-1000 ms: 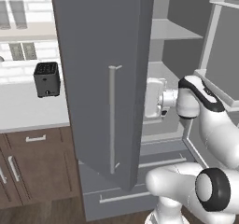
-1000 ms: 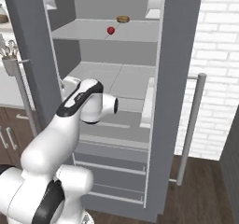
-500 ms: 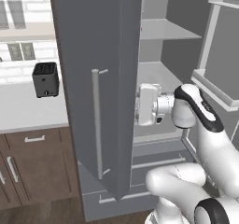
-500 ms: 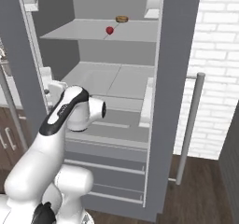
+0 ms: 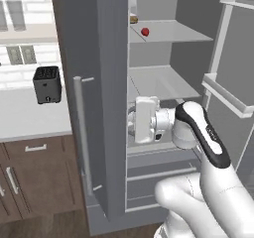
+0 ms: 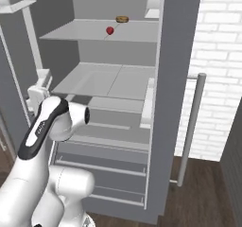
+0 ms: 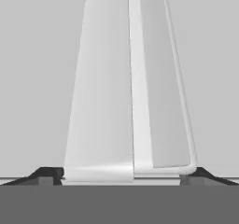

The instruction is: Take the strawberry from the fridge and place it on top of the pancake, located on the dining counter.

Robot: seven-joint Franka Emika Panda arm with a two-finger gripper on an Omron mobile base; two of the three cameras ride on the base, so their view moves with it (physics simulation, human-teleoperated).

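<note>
One tiny red strawberry [image 5: 145,31], upper shelf [image 6: 90,33]

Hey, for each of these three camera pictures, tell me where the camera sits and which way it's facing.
Left base view: behind the arm's left, facing the tall grey fridge; the white arm rises lower right.
Right base view: behind its right, facing the fridge shelves; the arm rises lower left.
Hand view: on the hand, facing a pale door-shelf edge close up between the open gripper tips.
Shared: both base views show the tiny red strawberry on the upper shelf.
</note>
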